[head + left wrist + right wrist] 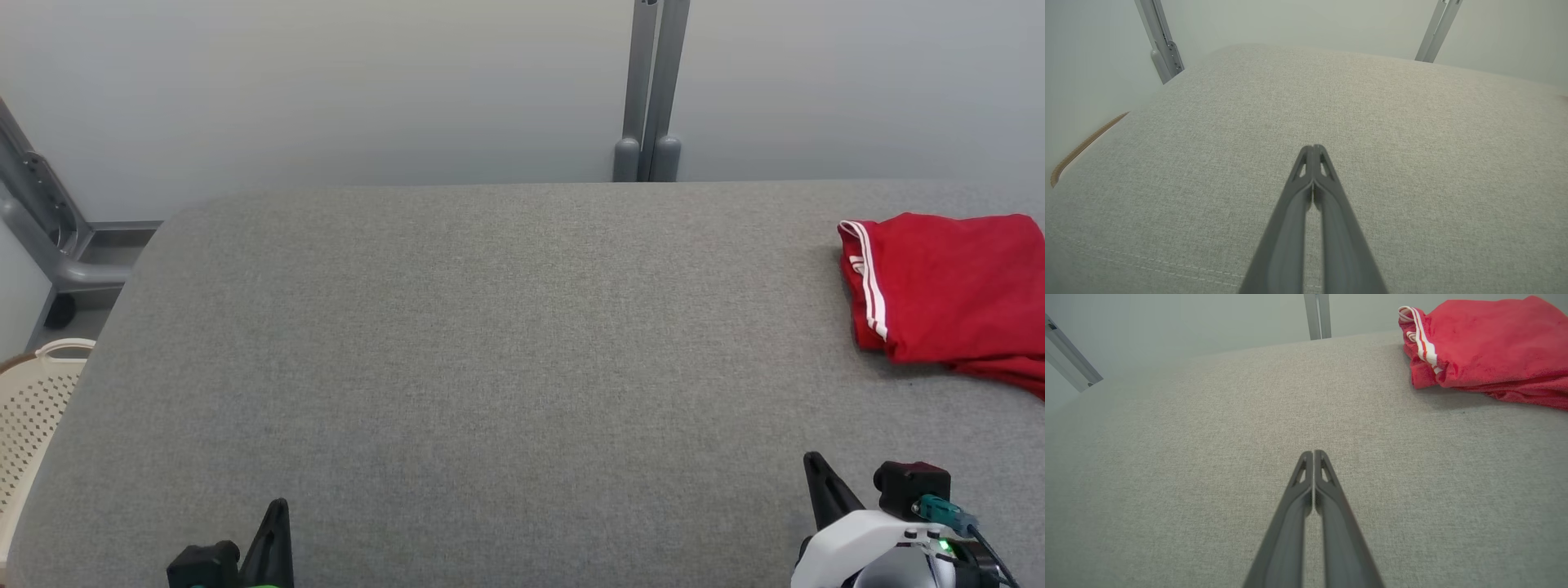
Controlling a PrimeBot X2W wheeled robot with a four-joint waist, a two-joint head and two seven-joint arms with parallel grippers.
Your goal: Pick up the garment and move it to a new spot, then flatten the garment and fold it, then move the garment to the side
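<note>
At the near edge of the head view, the left tool (280, 508) is rising from the lower left. Its two dark fingers (1286, 245) are pressing together along their tips in the left wrist view, so it is standing narrow and holding nothing. The right tool (812, 461) is rising from the lower right on a white wrist with a small green light (943, 545) glowing on it. Its fingers (1286, 539) are likewise meeting at the tips, narrow and empty. Both tools are hovering over bare grey fabric, well apart from each other.

The grey fabric-covered surface (490, 343) is stretching away ahead of them, with a stitched seam running along its near edge in the left wrist view. Off its left side, a cream perforated basket (33, 425) is standing beside the surface.

Farther out, the red garment (947, 286) is lying on the right side of the surface, running past the picture's right edge. It is folded into a compact stack, with white stripes showing along its left end. It is lying well apart from both tools, ahead and to the right of the right tool.

Beyond the far edge, a grey metal post (653, 90) is standing against the pale wall (326, 82).
</note>
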